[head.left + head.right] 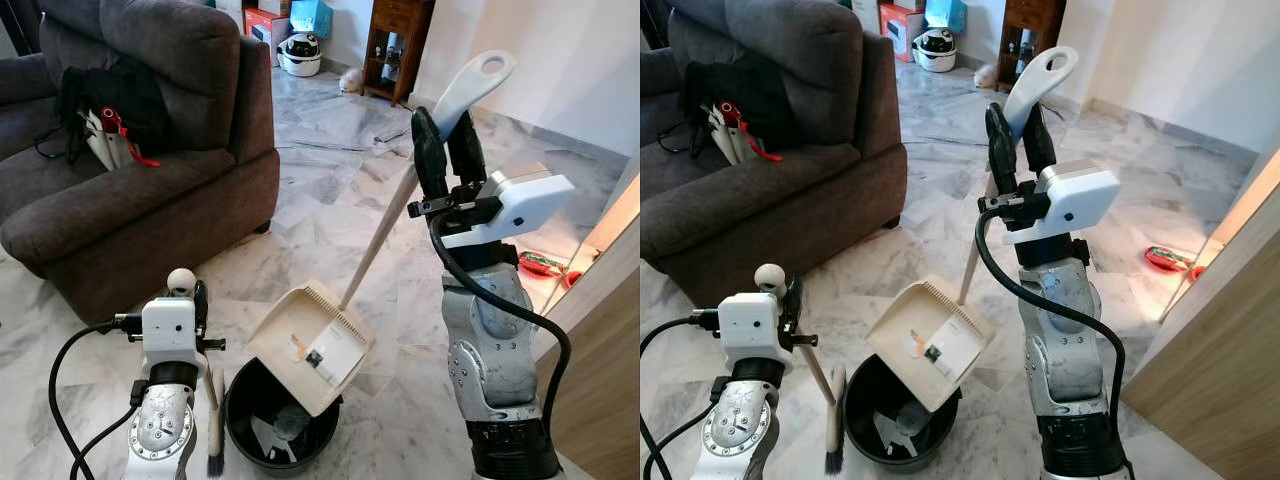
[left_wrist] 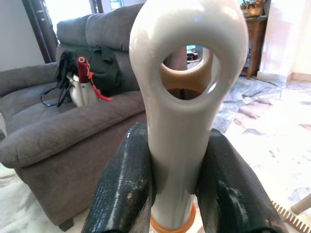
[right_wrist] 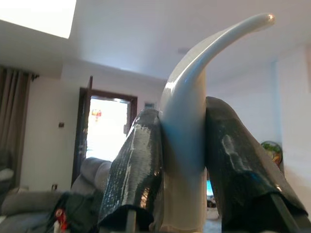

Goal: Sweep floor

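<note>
A grey sofa (image 1: 130, 150) is seen on the marble floor (image 1: 320, 200), to the robot's left. A black bin (image 1: 275, 425) stands on the floor between the arms. A cream dustpan (image 1: 310, 345) is tilted over the bin's rim, debris lying inside it; its long handle (image 1: 470, 90) is pinched between the jaws of the right gripper (image 1: 448, 140). A brush (image 1: 213, 420) is held upright by the left gripper (image 2: 177, 194), whose jaws are pressed on its handle, bristles beside the bin.
</note>
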Controlling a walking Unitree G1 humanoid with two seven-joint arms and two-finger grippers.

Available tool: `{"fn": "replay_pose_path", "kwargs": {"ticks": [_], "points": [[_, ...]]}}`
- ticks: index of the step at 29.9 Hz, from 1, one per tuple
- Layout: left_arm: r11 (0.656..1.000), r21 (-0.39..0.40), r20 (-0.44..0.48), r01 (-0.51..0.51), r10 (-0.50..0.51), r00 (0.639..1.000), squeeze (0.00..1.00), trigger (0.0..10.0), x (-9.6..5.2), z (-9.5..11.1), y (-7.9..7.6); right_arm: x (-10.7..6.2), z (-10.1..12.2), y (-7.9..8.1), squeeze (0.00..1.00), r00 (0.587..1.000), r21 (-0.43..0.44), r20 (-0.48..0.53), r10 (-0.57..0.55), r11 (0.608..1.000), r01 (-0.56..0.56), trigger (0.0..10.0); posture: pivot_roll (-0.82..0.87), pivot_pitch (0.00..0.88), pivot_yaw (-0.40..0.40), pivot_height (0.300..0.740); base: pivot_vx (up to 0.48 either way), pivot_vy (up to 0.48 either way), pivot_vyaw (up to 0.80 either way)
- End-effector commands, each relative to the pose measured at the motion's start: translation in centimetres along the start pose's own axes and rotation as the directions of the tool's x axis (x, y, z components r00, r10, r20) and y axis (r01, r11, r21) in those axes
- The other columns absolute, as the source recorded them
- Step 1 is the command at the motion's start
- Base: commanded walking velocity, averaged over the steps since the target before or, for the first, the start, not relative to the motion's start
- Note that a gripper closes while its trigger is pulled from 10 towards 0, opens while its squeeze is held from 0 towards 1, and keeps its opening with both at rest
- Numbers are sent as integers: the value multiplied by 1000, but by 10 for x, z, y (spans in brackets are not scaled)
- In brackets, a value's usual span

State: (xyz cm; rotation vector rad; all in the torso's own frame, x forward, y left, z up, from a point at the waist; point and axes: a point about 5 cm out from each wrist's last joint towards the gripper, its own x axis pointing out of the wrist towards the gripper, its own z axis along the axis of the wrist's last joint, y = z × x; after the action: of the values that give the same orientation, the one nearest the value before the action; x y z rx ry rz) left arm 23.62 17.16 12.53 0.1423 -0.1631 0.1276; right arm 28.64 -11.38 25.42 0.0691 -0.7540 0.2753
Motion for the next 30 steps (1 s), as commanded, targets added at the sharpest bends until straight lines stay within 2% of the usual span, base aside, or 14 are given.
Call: {"fn": "replay_pose_path", "kwargs": {"ticks": [1,3,5,9,10,11,30], "points": [[1000,-1,78,8,-8,997,0,10000,4,14,-1,6,25,-3,0,991,-31,132,-17,999,22,10000,147,2,-37,740,0,0,0],[1000,-2,78,8,-7,997,0,10000,4,14,-1,7,25,-3,0,991,-34,134,-17,999,22,10000,147,2,-36,740,0,0,0],[1000,-2,79,8,-8,997,0,10000,4,14,-1,6,27,-1,0,990,-74,142,12,997,-2,10000,148,3,-36,740,0,0,0],[1000,-2,78,9,-9,997,0,10000,4,14,-1,6,28,3,0,989,-80,148,21,997,-9,10000,149,3,-36,740,0,0,0],[1000,-2,78,8,-8,997,0,10000,4,14,-1,6,29,7,0,986,-137,152,70,989,-49,10000,148,3,-36,740,0,0,0],[1000,-2,78,8,-8,997,0,10000,4,14,-1,5,29,9,0,985,-154,151,86,986,-63,10000,148,3,-36,740,0,0,0],[1000,0,78,9,-9,997,0,10000,5,14,0,6,32,9,0,983,-164,174,62,986,-34,10000,149,2,-35,740,0,0,0]]}}
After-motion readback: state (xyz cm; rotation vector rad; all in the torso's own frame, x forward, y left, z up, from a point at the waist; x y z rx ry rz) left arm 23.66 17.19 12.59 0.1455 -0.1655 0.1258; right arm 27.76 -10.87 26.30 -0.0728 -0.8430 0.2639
